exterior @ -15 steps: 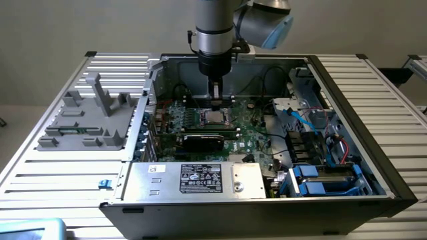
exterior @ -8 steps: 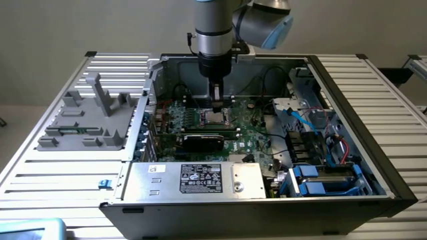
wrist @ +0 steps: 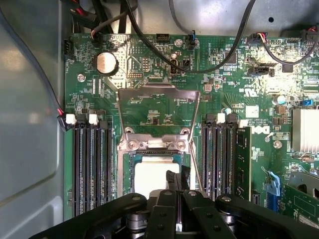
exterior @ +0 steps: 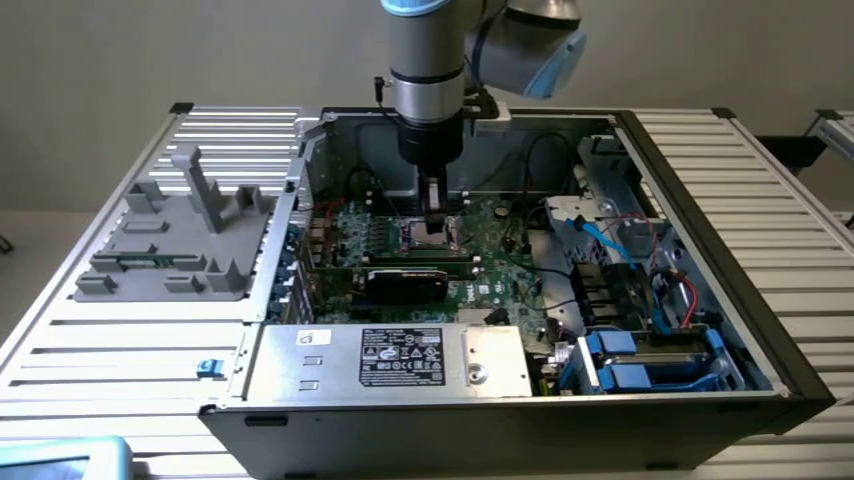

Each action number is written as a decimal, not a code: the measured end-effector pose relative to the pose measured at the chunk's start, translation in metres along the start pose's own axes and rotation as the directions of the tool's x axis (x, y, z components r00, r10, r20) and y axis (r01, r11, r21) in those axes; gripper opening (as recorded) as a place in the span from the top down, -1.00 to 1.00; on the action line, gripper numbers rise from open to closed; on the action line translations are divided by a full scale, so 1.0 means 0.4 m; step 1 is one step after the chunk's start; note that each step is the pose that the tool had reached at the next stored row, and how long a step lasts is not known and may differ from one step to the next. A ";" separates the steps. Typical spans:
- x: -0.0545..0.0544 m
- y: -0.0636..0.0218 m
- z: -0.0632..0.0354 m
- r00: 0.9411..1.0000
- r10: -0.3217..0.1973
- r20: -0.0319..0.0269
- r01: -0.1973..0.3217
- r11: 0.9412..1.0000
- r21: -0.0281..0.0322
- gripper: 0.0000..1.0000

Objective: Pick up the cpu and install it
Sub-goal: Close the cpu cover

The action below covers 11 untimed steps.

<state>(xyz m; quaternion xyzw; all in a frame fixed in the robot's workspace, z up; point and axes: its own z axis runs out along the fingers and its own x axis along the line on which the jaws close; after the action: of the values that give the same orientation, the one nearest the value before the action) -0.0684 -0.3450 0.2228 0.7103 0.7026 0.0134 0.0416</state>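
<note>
Robotics lab, open computer case (exterior: 534, 440), slatted workbench (exterior: 120, 350)

Motherboard (wrist: 164, 107): white logo (wrist: 259, 130) beside the memory slots, apparently DELL, turned sideways. Silver box (exterior: 494, 362): black-and-white label (exterior: 402, 357), print too small to read. Other board markings illegible.

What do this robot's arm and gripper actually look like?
The arm is a silver-grey tube with rounded grey joints capped in light blue, then a black wrist section. The gripper is black: jointed bars with metal pins, narrowing to two slim fingers.
</note>
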 end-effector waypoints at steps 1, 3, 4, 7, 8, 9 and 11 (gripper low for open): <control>-0.001 0.000 0.004 1.000 0.000 0.000 0.000 1.000 0.000 0.79; -0.002 -0.001 0.009 1.000 0.000 0.000 0.000 1.000 -0.001 0.79; -0.004 -0.001 0.012 1.000 0.000 0.000 0.000 1.000 -0.001 0.79; -0.008 -0.001 0.018 1.000 0.000 0.001 0.000 1.000 -0.002 0.79; -0.009 -0.001 0.020 1.000 0.000 0.001 0.000 1.000 -0.002 0.79; -0.010 -0.002 0.022 1.000 0.000 0.001 0.000 1.000 -0.002 0.79; -0.011 -0.002 0.027 1.000 0.000 0.001 0.000 1.000 -0.003 0.79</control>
<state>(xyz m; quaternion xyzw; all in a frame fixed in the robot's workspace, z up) -0.0683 -0.3498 0.2123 0.7102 0.7026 0.0141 0.0430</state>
